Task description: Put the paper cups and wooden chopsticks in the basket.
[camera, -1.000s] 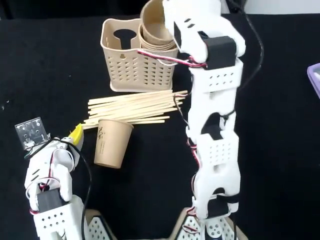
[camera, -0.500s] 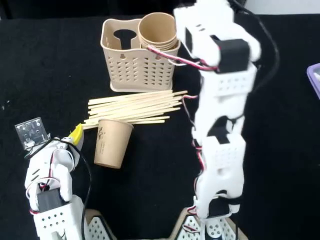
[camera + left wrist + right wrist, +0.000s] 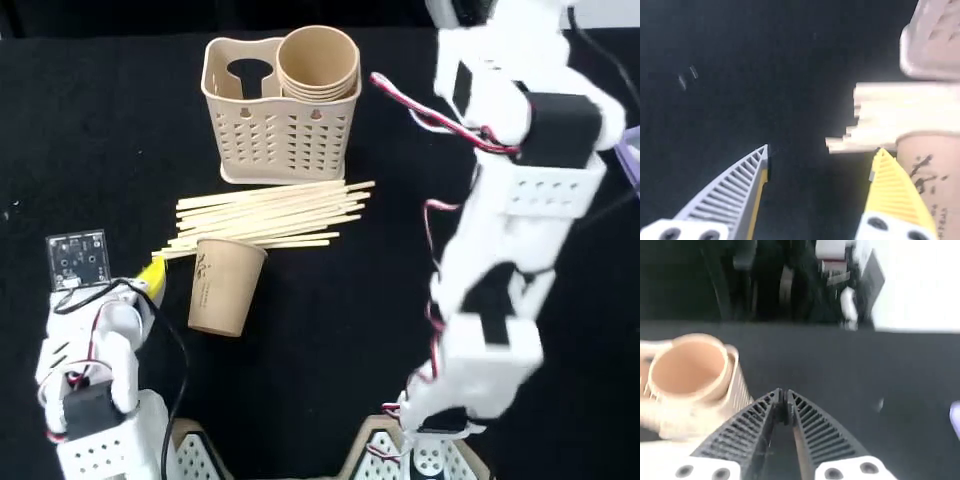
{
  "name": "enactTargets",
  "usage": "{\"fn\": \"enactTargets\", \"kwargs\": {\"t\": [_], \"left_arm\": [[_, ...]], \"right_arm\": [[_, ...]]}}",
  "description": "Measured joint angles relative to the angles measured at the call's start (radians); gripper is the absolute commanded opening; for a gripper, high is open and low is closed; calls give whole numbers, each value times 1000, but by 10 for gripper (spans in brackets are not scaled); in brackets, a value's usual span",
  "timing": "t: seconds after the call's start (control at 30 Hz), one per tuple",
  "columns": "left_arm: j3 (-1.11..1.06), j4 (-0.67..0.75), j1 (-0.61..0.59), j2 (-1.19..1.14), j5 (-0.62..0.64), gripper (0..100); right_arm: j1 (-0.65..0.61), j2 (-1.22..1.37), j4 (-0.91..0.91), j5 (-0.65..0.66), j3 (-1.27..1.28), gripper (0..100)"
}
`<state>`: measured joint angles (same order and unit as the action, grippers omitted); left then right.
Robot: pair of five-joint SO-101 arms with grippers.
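Well, from where I stand the job looks roughly half done. The basket sits at twelve o'clock on the black table. A stack of paper cups is already nested in its right compartment, leaving the slotted left one free, presumably for the sticks. The wooden chopsticks lie in a loose flat bundle just on the near side of the basket, around the middle of the table. One loose cup rests at about seven o'clock from them, its wide end touching the bundle's near edge. The left gripper hovers low at eight o'clock, jaws spread wide, its yellow finger right beside the loose cup's wall. I'd guess it's set that way to straddle the cup and pinch it. The right gripper is up toward one o'clock, beside and above the basket, jaws closed flat together on nothing, which to my eye keeps it clear of the left arm's work. The sticks will be the fiddly part: thin, flat and easily scattered.
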<state>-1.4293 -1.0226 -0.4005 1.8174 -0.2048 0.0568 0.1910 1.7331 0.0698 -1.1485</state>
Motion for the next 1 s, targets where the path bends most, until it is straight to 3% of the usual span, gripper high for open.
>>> {"fn": "enactTargets", "kwargs": {"t": [0.23,0.4,0.57,0.77,1.0], "left_arm": [[201,-75,0,-269,-31,323],[279,-121,-2,-537,-31,323],[239,-103,-2,-608,23,323],[77,20,-5,-517,180,323],[-57,78,17,-358,245,323]], "right_arm": [[-117,-516,-115,201,873,53],[-167,-893,-416,285,1494,250],[-275,-1066,-755,371,2033,238],[-382,-1079,-1056,390,2320,237],[-502,-1033,-1269,391,2386,233]]}}
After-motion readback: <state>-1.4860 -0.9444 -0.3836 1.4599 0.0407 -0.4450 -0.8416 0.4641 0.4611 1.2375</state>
